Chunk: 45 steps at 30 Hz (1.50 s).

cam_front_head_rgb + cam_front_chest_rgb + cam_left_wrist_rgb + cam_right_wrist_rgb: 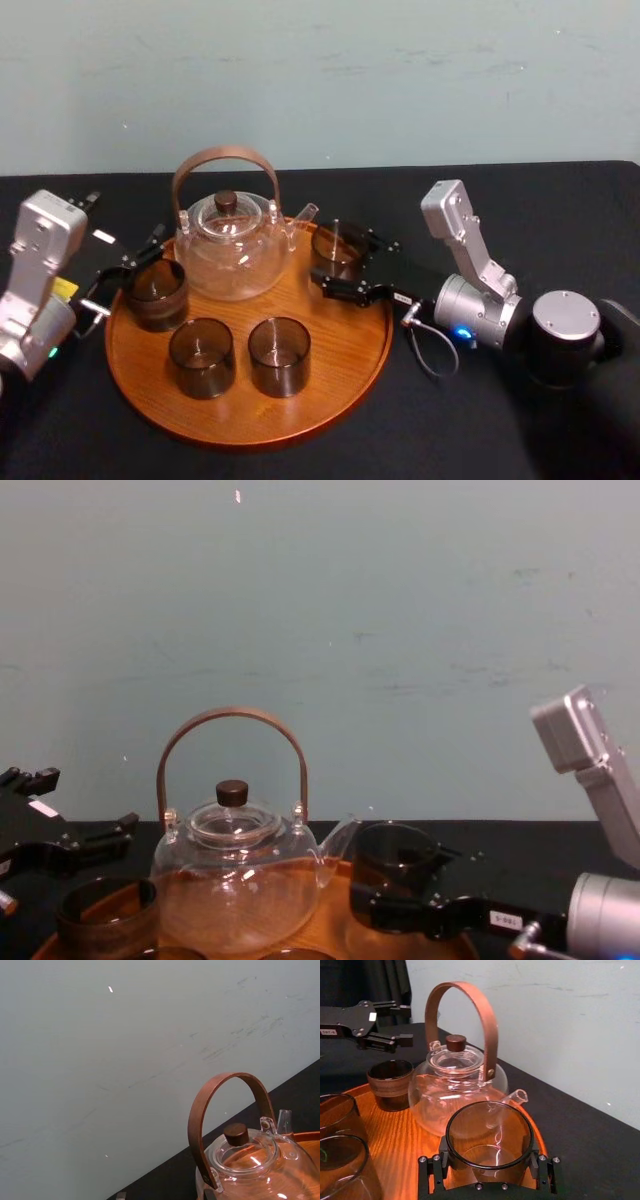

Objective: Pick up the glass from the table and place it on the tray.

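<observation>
The right tool point(338, 262) is reaching in from the right side and holding a clear glass point(489, 1135) between its two fingers, one finger pressing on each side of the glass wall near the base. The glass is standing upright in that grip, its open mouth pointing up and its long axis running vertically, at right angles to the fingers. It is sitting over the back right part of the round wooden tray point(340, 370), just inside the rim; whether its base is touching the wood cannot be told. Just beyond the tool's fingertips a glass teapot point(232, 250) with a curved brown handle is standing on the tray, its spout pointing toward the held glass and ending close to it. Farther out from the tool, two more glasses point(202, 355) point(279, 355) are standing side by side on the near part of the tray.

The left tool point(405, 1023) is hovering at the tray's left edge with its fingers spread wide and nothing between them. A dark cup point(157, 292) is standing upright on the tray just beside and below it. The tray is lying on the black surface point(520, 210).
</observation>
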Available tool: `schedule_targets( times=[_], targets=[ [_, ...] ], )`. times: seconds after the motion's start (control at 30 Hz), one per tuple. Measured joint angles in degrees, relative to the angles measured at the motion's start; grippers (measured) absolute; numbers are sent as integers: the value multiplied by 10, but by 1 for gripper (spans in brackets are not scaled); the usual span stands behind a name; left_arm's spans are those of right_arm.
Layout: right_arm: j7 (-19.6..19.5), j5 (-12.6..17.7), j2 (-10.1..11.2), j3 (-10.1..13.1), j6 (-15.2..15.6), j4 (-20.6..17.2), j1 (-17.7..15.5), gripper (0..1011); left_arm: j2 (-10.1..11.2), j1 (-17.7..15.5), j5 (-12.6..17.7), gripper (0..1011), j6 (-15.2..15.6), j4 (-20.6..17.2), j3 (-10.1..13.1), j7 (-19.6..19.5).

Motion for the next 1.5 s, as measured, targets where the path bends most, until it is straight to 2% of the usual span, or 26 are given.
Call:
schedule_targets(
  times=[0.7, 1.2, 1.5],
  targets=[
    [9, -9, -18, -23, -16, 44, 19, 904, 0, 0, 0, 1001, 0, 0, 0, 0],
    [12, -16, -33, -23, -29, 91, 32, 904, 0, 0, 0, 1001, 0, 0, 0, 0],
    [12, -17, -35, -22, -29, 94, 33, 904, 0, 0, 0, 1002, 0, 0, 0, 0]
  ],
)
